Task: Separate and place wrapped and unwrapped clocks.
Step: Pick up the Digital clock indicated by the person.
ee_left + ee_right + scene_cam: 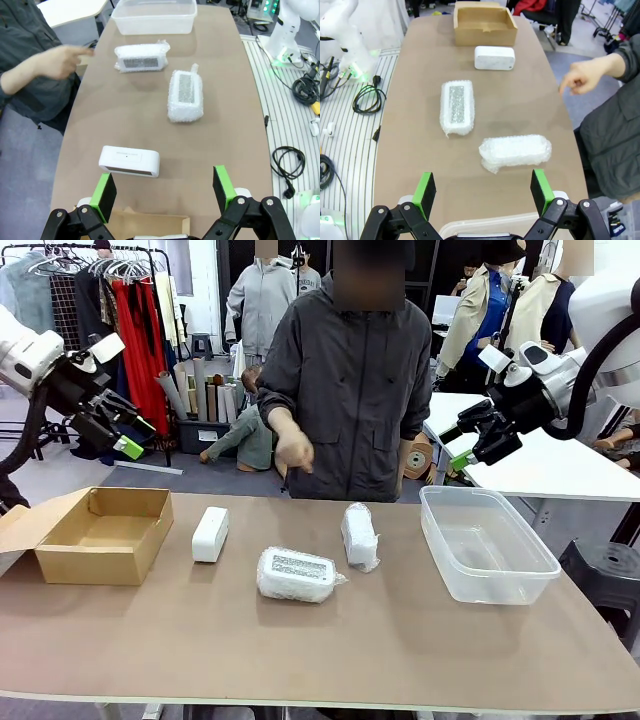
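Tabletop [400, 640], tan and smooth, stretching across the front view and bearing all the smaller things. Beyond its far edge, person in dark grey jacket [350, 390], one hand [293, 450] held out over that edge, forefinger pointing down. Toward the robot's right end, clear rectangular plastic tub [500, 585]. At the left end, open brown cardboard box [90, 565], one flap folded outward. Raised above the left end, left gripper [135, 432], green-padded jaws spread wide, grasping nothing; raised on the tub's side, right gripper [465, 440], equally wide apart, also grasping nothing. Between box and tub, three clocks: white rectangular block in crinkly bubble wrap [296, 574], lying flat mid-table, nearest the robot; second wrapped white block [359, 536], just beside it toward the tub; bare smooth matte white block [210, 533], near the box, apart from both wrapped ones
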You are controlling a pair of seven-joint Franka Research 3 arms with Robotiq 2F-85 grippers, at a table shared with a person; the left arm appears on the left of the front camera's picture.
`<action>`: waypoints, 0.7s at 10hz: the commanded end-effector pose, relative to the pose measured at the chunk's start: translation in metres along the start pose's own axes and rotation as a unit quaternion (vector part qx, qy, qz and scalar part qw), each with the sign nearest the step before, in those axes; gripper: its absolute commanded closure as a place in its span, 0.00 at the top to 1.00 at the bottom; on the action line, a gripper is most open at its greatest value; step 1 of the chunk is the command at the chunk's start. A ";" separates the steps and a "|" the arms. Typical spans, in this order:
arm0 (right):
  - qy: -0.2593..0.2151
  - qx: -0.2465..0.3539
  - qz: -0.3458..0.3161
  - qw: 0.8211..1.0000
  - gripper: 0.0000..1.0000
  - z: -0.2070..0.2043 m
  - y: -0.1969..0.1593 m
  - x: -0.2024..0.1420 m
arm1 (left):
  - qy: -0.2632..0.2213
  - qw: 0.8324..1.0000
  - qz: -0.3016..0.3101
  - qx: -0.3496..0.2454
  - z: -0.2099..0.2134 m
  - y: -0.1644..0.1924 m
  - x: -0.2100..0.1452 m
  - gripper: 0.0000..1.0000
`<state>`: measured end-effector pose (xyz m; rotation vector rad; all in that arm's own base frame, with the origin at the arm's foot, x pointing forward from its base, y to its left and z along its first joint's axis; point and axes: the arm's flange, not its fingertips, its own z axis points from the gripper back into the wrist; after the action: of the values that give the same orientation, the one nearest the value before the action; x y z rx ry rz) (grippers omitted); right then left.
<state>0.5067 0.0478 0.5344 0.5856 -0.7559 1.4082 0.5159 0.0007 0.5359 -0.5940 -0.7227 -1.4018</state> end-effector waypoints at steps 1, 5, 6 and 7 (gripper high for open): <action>0.000 0.001 0.003 1.000 1.00 -0.001 0.000 0.001 | -0.001 1.000 0.003 0.000 0.002 0.000 -0.001 1.00; 0.000 0.001 0.003 1.000 1.00 -0.001 0.000 0.001 | -0.001 1.000 0.003 0.000 0.002 0.000 -0.001 1.00; 0.000 0.001 0.003 1.000 1.00 -0.001 0.000 0.001 | -0.001 1.000 0.003 0.000 0.002 0.000 -0.001 1.00; 0.000 0.001 0.003 1.000 1.00 -0.001 0.000 0.001 | -0.001 1.000 0.003 0.000 0.002 0.000 -0.001 1.00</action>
<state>0.5067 0.0478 0.5344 0.5856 -0.7559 1.4082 0.5159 0.0007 0.5359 -0.5940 -0.7226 -1.4018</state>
